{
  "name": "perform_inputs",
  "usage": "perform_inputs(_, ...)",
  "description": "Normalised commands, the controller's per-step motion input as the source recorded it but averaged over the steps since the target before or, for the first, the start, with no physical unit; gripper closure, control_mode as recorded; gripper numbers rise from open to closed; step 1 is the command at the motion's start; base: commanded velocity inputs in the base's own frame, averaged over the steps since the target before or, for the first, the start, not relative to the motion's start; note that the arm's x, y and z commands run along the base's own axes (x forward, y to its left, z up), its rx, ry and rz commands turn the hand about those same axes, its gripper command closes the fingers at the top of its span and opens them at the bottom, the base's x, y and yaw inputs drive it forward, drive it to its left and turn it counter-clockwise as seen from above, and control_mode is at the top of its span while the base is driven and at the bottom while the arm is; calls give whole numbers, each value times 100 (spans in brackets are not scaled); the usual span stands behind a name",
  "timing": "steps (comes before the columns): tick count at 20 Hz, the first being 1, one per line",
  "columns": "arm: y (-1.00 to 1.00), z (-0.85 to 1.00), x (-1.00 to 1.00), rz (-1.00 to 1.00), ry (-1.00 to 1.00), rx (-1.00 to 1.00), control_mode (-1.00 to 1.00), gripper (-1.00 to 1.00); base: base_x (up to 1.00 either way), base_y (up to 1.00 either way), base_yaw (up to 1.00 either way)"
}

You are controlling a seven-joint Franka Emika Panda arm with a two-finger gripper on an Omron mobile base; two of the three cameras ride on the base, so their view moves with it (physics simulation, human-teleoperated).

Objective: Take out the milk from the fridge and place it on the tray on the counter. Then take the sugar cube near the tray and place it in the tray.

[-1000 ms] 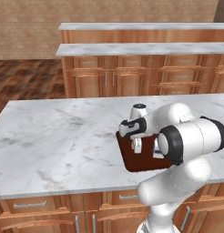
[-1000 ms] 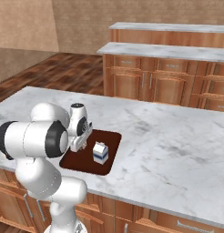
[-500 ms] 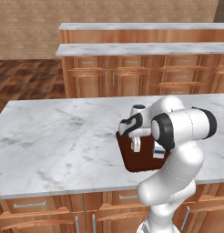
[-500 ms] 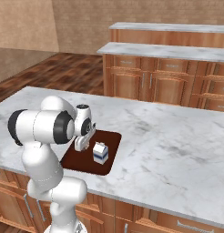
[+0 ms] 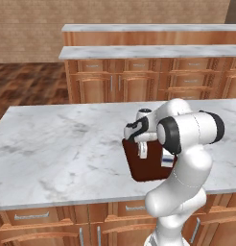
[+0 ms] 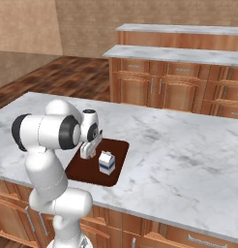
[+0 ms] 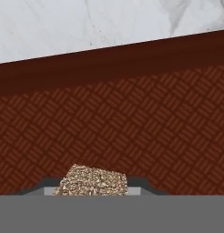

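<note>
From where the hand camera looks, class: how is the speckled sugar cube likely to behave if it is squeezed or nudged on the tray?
The sugar cube looks grainy and speckled, so it probably crumbles under a hard squeeze. Its flat faces suggest it would slide or tip rather than roll. The tray has a woven-looking floor, which likely gives some grip. Being tiny beside the milk, it is probably very light.

Worktop [image 6: 188, 160] looks like polished white-grey marble w/ soft veining, smooth, slight sheen. Tray [image 7: 132, 118] is dark reddish brown, matt, w/ a woven basket-weave pattern on the floor and a smooth plain rim. Sugar cube [image 7: 93, 181] is grainy, rough, tan speckled. Milk [image 6: 107, 162] carton reads as smooth card, white w/ a blue band. Cabinets [image 5: 139, 86] at the far side are warm brown wood, semi-gloss, marble tops too. Floor [image 5: 29, 86] is dark wood planks.
</note>
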Motion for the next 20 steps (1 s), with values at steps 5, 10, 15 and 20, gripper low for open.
perform_inputs(5, 0, 11, -5, 0, 0, 0, -100, -100, 0, 0, 0)
perform_inputs(10, 0, 42, -14, 0, -6, 0, -100, -100, 0, 0, 0)
perform_inputs(15, 0, 71, -13, 0, 0, 0, -100, -100, 0, 0, 0)
perform_inputs(20, -4, 98, -67, -7, -4, 1, -100, -100, 0, 0, 0)
